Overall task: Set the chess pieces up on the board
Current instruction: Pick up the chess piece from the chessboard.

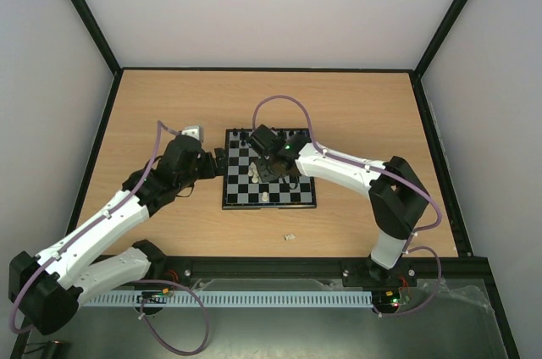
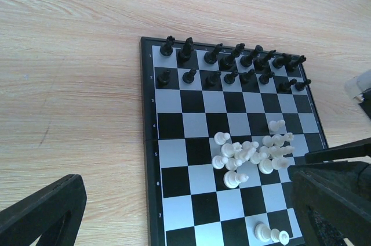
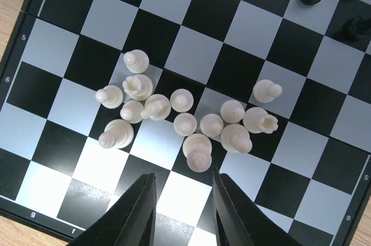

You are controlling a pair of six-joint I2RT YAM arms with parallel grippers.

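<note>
So black's done as far as I can tell. The black pieces point(image 2: 232, 63) stand in two tidy rows along the far edge of the board point(image 1: 241, 190), which sits mid-table between the arms. White is the job now: the white pieces point(image 3: 185, 123) are bunched in a heap around the middle squares, all upright and standing close to each other. A couple stand apart at the near edge.

The right gripper point(image 3: 182, 177) hangs just on the near side of the heap. Its jaws are part-way apart with nothing between them. The left gripper point(image 1: 218, 162) sits by the board's left edge, jaws wide, also empty.

I'd guess the next move is picking one piece off the heap's near fringe, and that looks fiddly. They're tiny, smooth, rounded plastic-looking things packed so they touch, so closing on one probably nudges its neighbours. The board looks glossy and flat, with glare on the pale squares.

There's also a small pale thing point(image 1: 289, 237) on the wood-grain table point(image 1: 169, 105) near-side of the board. It could be a piece, but it's too small to tell.
</note>
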